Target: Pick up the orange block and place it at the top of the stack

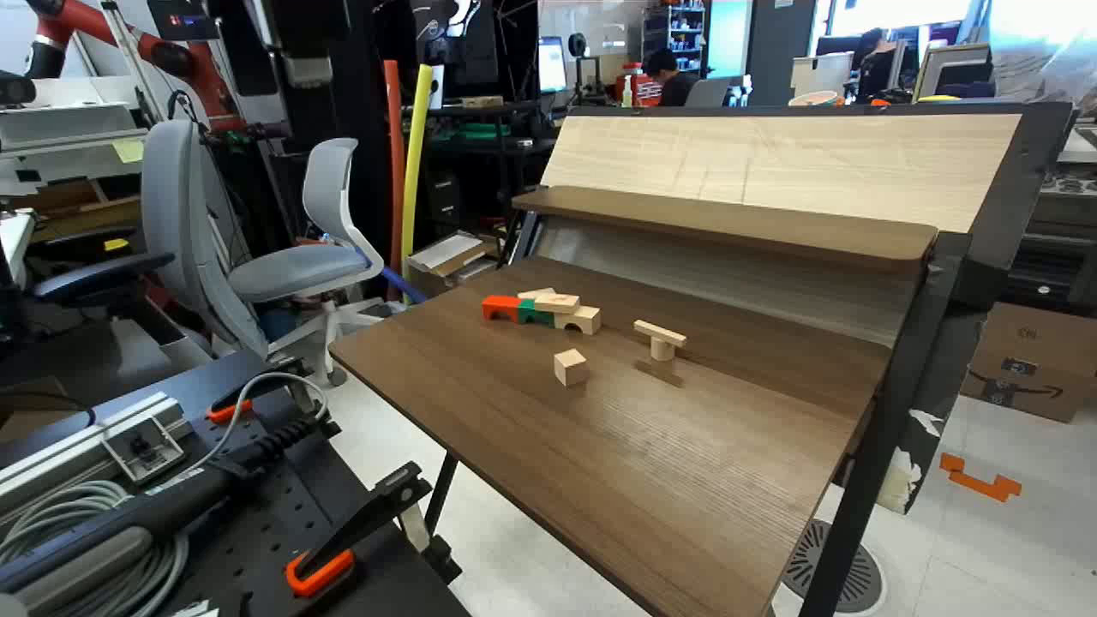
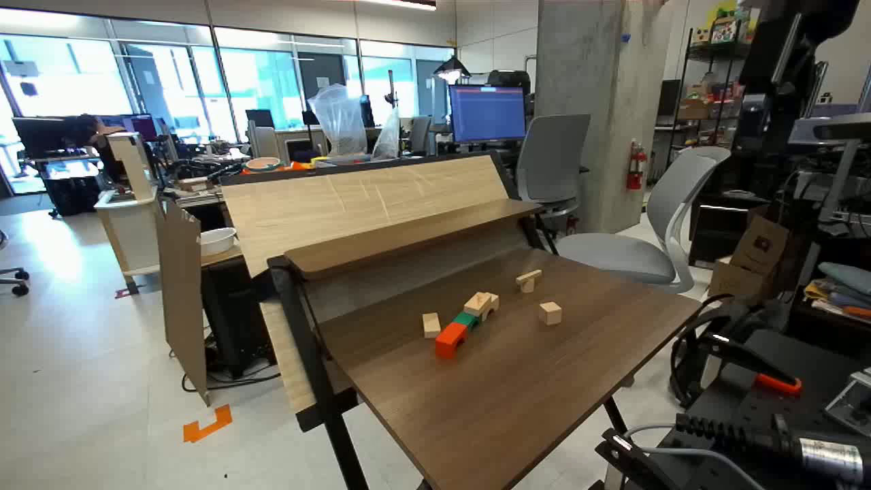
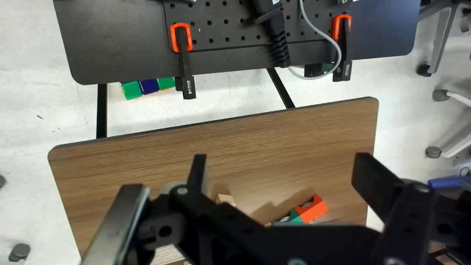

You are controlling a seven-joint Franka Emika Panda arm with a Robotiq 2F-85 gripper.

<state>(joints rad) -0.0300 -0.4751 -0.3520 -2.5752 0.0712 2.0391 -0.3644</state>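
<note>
Nearest the wrist camera, the tool (image 3: 281, 162) stood with its fingers (image 3: 368, 180) wide apart. Beyond them, the orange block (image 3: 312, 209) sat on the desk (image 3: 257, 140), apparently touching the green block (image 3: 294, 216), which the tool partly hid. In both exterior views, though not the wrist view, a pale slat (image 1: 660, 332) rested on a post (image 1: 662, 349), apart from the green block.

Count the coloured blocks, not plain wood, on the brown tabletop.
2: the orange block and, right beside it, the green block, which stands between the orange one and the pale wooden arch in both exterior views. Another fully hidden behind these is possible.
</note>
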